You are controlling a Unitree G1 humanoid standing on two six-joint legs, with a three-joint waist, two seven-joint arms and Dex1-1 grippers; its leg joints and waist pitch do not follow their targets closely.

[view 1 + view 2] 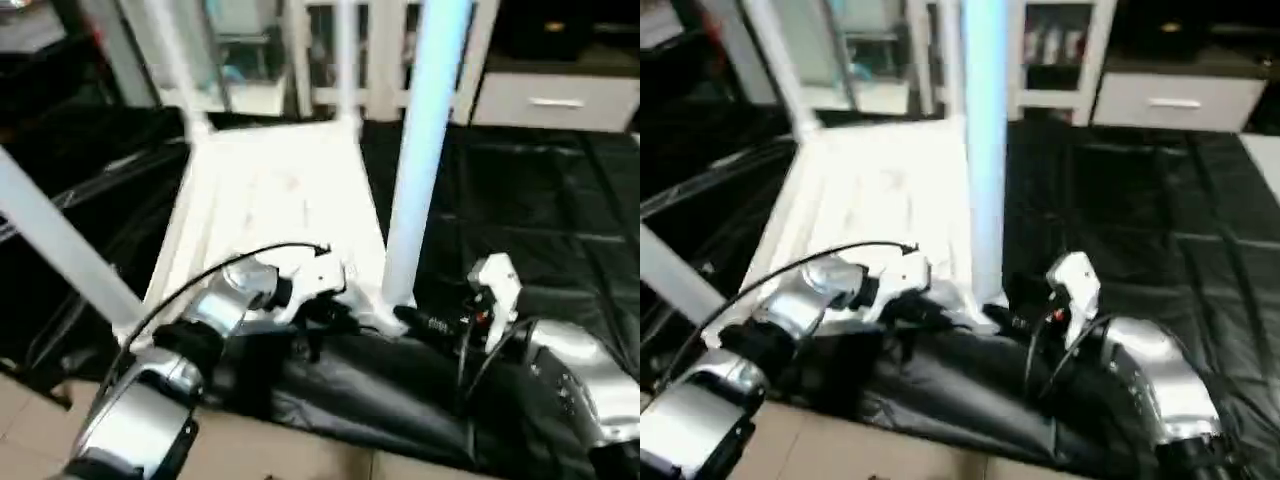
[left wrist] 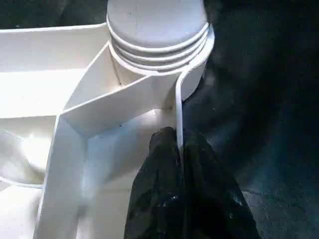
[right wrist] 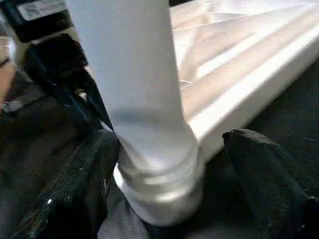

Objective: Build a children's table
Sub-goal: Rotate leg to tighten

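The children's table lies upside down: its white ribbed tabletop (image 1: 270,190) rests on the black-covered surface. Legs stand upright in the corner sockets, the near-right leg (image 1: 425,150) rising tall and the near-left leg (image 1: 50,240) leaning out of frame. My left gripper (image 2: 179,137) is shut on the tabletop's thin rim beside the near-right corner socket (image 2: 159,45). In the head views it shows at the tabletop's near edge (image 1: 320,310). My right gripper (image 3: 174,139) is open, its black fingers (image 3: 259,164) either side of that leg's ringed base (image 3: 159,174).
The black cover (image 1: 520,200) stretches right of the tabletop. Its crumpled front edge hangs over a tiled floor (image 1: 300,450). White shelving (image 1: 330,40) and a cabinet with a drawer (image 1: 555,100) stand behind. Two far legs (image 1: 175,60) rise at the tabletop's back corners.
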